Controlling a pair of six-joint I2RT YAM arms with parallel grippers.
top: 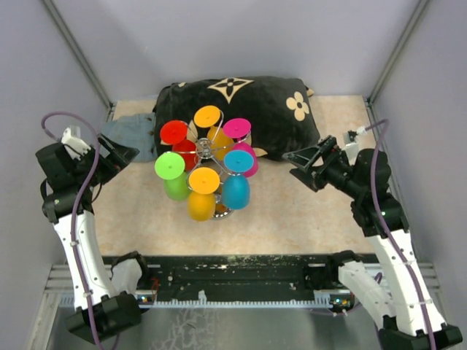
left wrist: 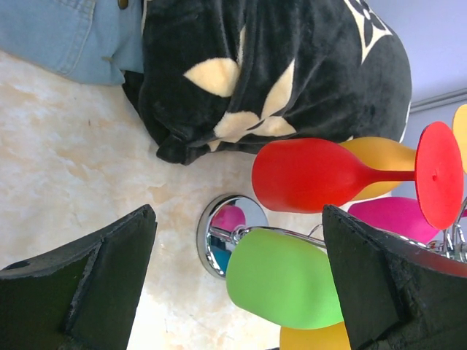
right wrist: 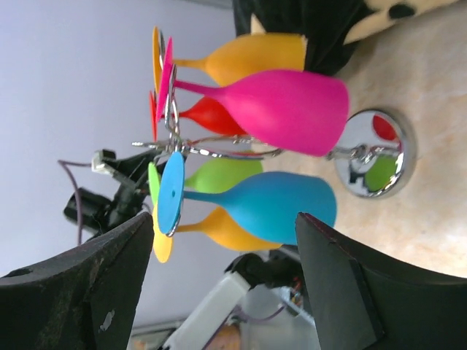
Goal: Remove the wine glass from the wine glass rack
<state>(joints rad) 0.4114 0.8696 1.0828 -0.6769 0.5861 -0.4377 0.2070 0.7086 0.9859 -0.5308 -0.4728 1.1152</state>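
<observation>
Left hand [top: 124, 155]: left of the wine glass rack [top: 203, 151], fingers spread wide and holding nothing, facing the red and green glasses.
Right hand [top: 292, 165]: right of the rack, apart from it, fingers parted with nothing between them; blue and pink glasses face it.
Wine glasses: six hang bowl-down around the rack's post: red [top: 174, 133], orange [top: 207, 116], pink [top: 236, 129], blue [top: 238, 161], yellow [top: 203, 180], green [top: 169, 166].
Rack: mid-desk, round mirror base flat on the surface.
Cushion [top: 255, 109]: black with cream flowers, just behind the rack, close to the orange and pink glasses.
Denim cloth [top: 135, 131]: behind and left of the rack, beside the cushion.
Desk [top: 292, 219]: beige, marbled, matt.
Room: plain grey walls [top: 44, 65] on three sides.
Near edge: black rail [top: 241, 277] in front of the rack, between the arm bases.
Open room: bare desk in front of the rack and on both sides towards each hand; the back is crowded by the cushion.
</observation>
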